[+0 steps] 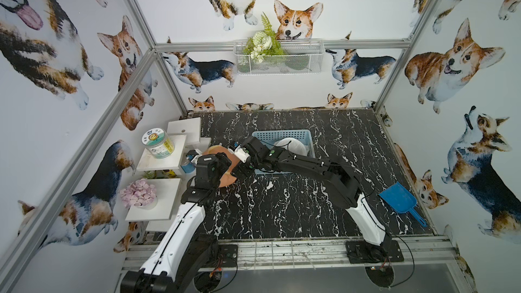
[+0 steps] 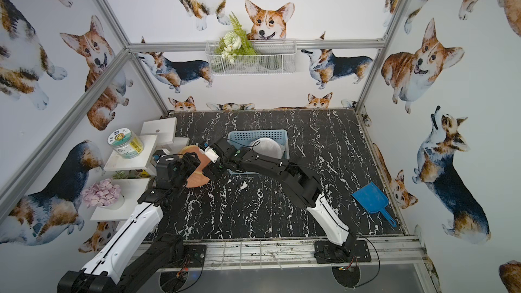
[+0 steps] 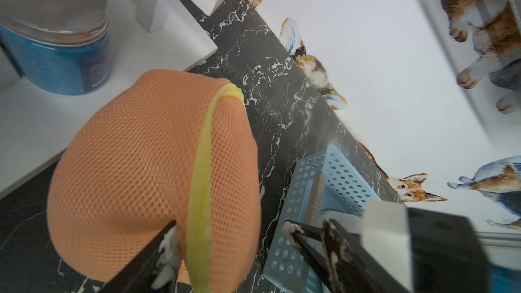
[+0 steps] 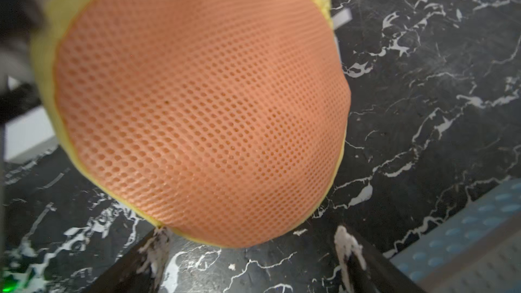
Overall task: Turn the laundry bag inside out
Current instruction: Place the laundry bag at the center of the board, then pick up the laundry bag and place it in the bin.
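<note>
While the orange mesh laundry bag (image 3: 141, 164) bulges over the counter (image 1: 282, 207) beside the blue basket (image 1: 282, 133), left gripper (image 3: 229, 232) and right gripper (image 4: 252, 235) gape wide; yellow seam (image 3: 203, 150) outward, inversion probably nearly done.

- A robot lab booth staged as a home corner: aluminium frame posts (image 1: 137, 9) carry walls papered with corgi prints (image 1: 296, 21).
- A left arm (image 1: 180, 235) and right arm (image 1: 363, 215) stand on a metal rail (image 1: 282, 252) at 6 o'clock of the black marble-look tabletop (image 1: 282, 207).
- Household props ring it: white shelves (image 1: 167, 195) at 9 o'clock, a wire basket (image 1: 304, 63) at 12, a blue dustpan (image 1: 397, 197) at 3.
</note>
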Tool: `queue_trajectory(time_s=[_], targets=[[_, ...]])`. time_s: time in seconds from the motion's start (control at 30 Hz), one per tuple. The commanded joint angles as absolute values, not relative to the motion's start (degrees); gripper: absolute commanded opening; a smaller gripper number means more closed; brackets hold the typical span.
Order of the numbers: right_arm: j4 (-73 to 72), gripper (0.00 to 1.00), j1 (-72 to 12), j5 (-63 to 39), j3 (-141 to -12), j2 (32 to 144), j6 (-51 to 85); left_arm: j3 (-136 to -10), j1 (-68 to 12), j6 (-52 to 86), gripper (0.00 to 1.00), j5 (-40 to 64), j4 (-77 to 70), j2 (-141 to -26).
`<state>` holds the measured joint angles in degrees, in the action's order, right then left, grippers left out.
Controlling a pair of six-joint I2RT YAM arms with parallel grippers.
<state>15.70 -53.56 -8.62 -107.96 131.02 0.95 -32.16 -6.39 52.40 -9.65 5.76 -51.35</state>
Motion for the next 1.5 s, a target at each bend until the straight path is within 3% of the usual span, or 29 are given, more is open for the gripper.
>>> queue_trajectory(time_s=[0.0,0.17,0.33,0.5,0.6,0.7,0.73,0.9,1.17,1.47], targets=[[20.4,0.92,-53.3,-5.9,-108.4,132.5,2.1,-34.0,-6.3,52.4,0.82,-9.9,5.8,-51.0],[18.8,0.93,-53.3,-5.7,-106.4,131.0,2.3,-35.1,-6.4,52.6,0.82,-9.4,5.2,-50.4],[10.8,0.98,-52.8,-6.0,-95.9,122.9,0.9,-36.4,-6.9,52.1,0.81,-8.1,4.9,-49.8],[-1.3,1.00,-50.9,-3.8,-85.7,109.7,3.6,-41.1,-7.9,47.9,0.81,-1.4,1.1,-53.0],[-2.2,1.00,-48.3,-2.1,-83.9,105.2,6.8,-46.0,-8.8,46.4,0.81,3.5,0.6,-57.3],[1.3,1.00,-42.9,-7.3,-83.2,103.1,10.3,-49.6,-11.5,44.6,0.81,9.1,0.4,-63.2],[3.7,1.00,-41.2,-8.3,-83.4,102.9,10.7,-50.8,-12.8,43.8,0.81,10.5,0.3,-65.1],[12.1,0.80,-28.5,-16.8,-79.7,102.2,14.2,-54.1,-17.2,41.5,0.81,20.8,-1.9,-73.5],[19.3,0.83,-23.0,-8.6,-82.4,107.0,4.5,-55.3,-19.8,38.5,0.81,24.8,0.7,-78.7],[23.1,0.80,-20.8,-10.0,-89.4,115.2,0.7,-54.5,-19.7,36.4,0.81,25.6,3.0,-78.9]])
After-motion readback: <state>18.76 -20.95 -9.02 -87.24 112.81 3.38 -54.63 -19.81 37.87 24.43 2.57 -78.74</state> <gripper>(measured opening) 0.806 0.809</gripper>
